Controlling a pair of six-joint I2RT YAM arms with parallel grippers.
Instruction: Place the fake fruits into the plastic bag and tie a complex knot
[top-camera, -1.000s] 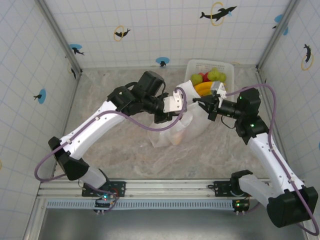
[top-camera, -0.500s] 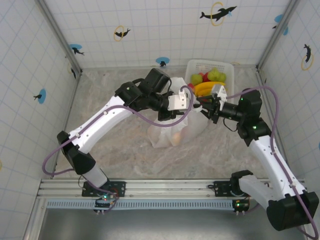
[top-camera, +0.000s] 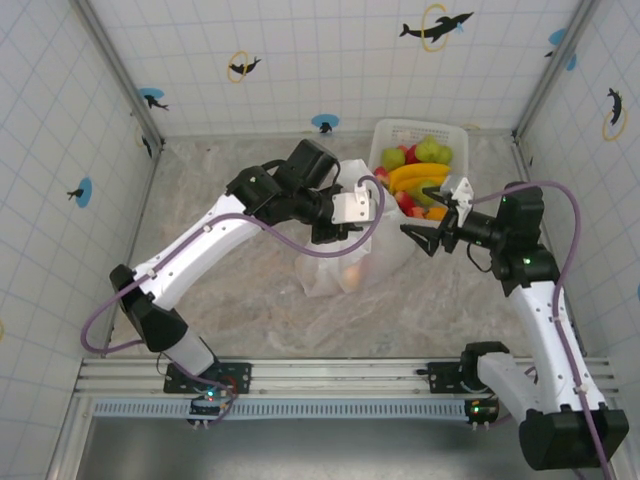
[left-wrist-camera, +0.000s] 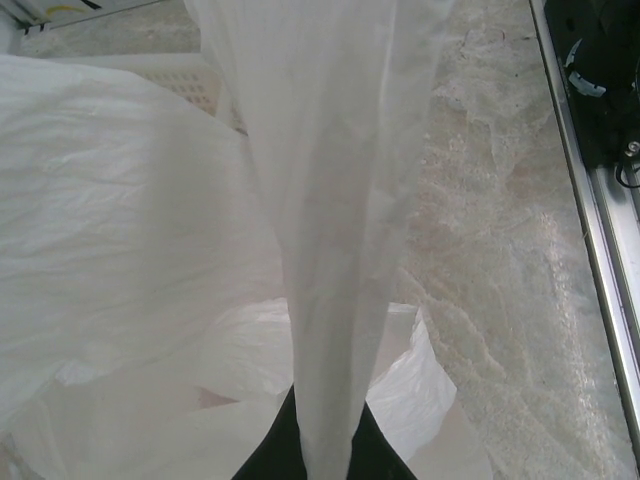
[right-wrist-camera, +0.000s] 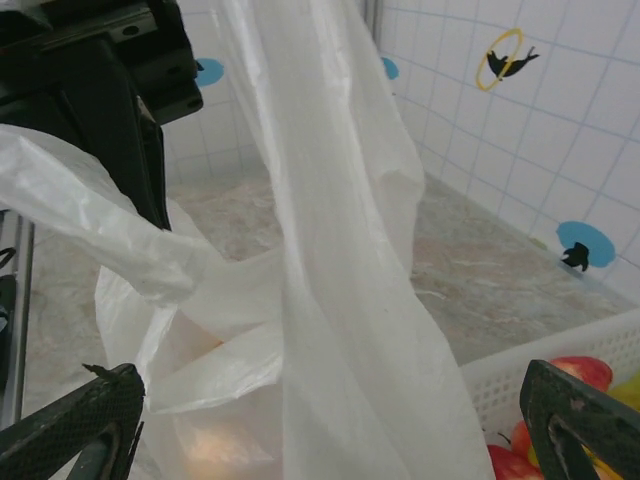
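The plastic bag (top-camera: 345, 262) stands in the middle of the table, translucent white, with an orange fruit (top-camera: 351, 273) showing through its wall. My left gripper (top-camera: 366, 206) is shut on one raised handle strip (left-wrist-camera: 330, 200), which runs down between its black fingers (left-wrist-camera: 265, 462). My right gripper (top-camera: 424, 225) hangs open just right of the bag, touching nothing; in its wrist view the bag (right-wrist-camera: 340, 330) hangs loose between the wide-spread fingertips (right-wrist-camera: 90, 415). More fake fruits (top-camera: 420, 165) lie in the basket: green pears, a yellow banana, red ones (right-wrist-camera: 578, 372).
The white lattice basket (top-camera: 386, 132) stands at the back right, touching the bag's far side. Tiled walls close in the back and both sides. A metal rail (top-camera: 330, 375) runs along the near edge. Bare marbled table lies left of and in front of the bag.
My right gripper has opened, let go of the bag's handle and drawn back to the right. My left gripper stays shut on its handle and has barely moved.
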